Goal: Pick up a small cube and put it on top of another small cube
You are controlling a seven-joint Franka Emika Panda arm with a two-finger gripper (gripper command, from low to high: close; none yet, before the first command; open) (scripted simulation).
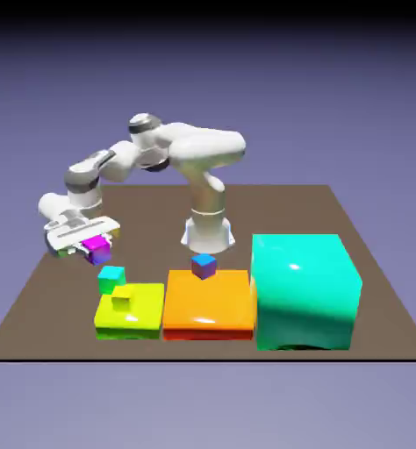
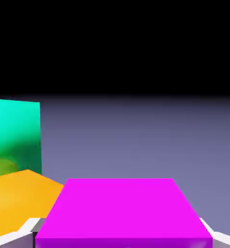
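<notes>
Bright magenta small cube (image 2: 124, 208), flat-faced, glossy, filling the lower middle of the hand view; jaws clamped on it

The white arm rises from its base at frame centre, bends at the shoulder, and extends toward the left of the frame. The claw (image 1: 92, 246) points roughly level, fingers closed on the magenta cube (image 1: 96, 248).

No text, label, brand, number or sign can be read on anything here.
</notes>
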